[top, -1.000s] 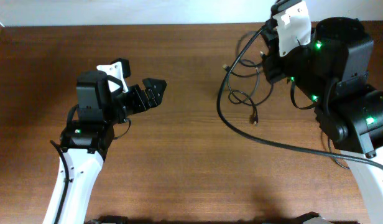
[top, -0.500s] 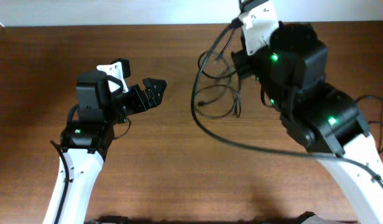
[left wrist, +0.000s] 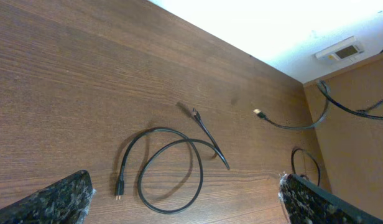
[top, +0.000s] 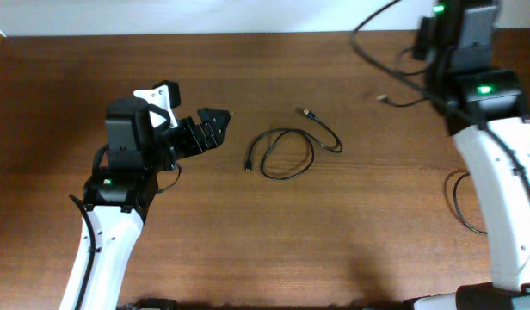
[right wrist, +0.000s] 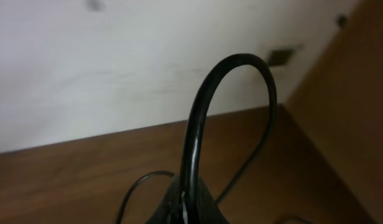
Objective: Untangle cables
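One thin black cable (top: 286, 153) lies alone in a loose loop at mid-table, with a plug at each end. It also shows in the left wrist view (left wrist: 170, 168), just beyond my open, empty left gripper (left wrist: 185, 186). In the overhead view the left gripper (top: 212, 125) sits left of that loop. My right gripper (right wrist: 188, 205) is shut on a black cable (right wrist: 232, 62) that arcs up out of the jaws. In the overhead view the right gripper (top: 427, 43) is raised at the far right, with a gold-tipped end (top: 382, 99) dangling to its left.
Another black cord loop (top: 460, 202) lies by the right arm near the table's right edge. The back wall borders the far edge of the table (top: 248, 258).
My right arm has swung from the centre to the far right and come down a little with cables. One cable has come free and now lies at mid-table. The left arm has not moved.
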You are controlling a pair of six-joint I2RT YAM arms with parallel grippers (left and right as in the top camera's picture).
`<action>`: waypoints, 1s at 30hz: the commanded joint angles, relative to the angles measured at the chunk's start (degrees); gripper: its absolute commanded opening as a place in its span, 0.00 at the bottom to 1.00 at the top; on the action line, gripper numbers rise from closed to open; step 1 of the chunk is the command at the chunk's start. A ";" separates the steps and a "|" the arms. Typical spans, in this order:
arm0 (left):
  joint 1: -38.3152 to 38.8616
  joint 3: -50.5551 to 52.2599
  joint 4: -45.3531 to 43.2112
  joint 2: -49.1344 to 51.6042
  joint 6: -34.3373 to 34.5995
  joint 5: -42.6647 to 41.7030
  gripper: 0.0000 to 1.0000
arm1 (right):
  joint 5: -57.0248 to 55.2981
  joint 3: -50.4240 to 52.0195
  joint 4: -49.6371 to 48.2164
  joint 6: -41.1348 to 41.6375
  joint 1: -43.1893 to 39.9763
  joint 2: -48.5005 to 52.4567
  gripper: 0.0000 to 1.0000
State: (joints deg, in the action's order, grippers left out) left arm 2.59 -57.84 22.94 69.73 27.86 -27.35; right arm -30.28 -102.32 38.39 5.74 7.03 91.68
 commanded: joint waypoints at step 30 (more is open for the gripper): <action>-0.26 -0.17 -0.07 -0.48 -0.57 0.42 0.99 | 40.52 0.13 -30.16 0.31 -46.12 35.12 0.17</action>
State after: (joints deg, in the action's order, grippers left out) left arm 2.59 -57.84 22.98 69.73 27.88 -27.35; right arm 8.73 -102.06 7.75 6.04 -39.03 123.55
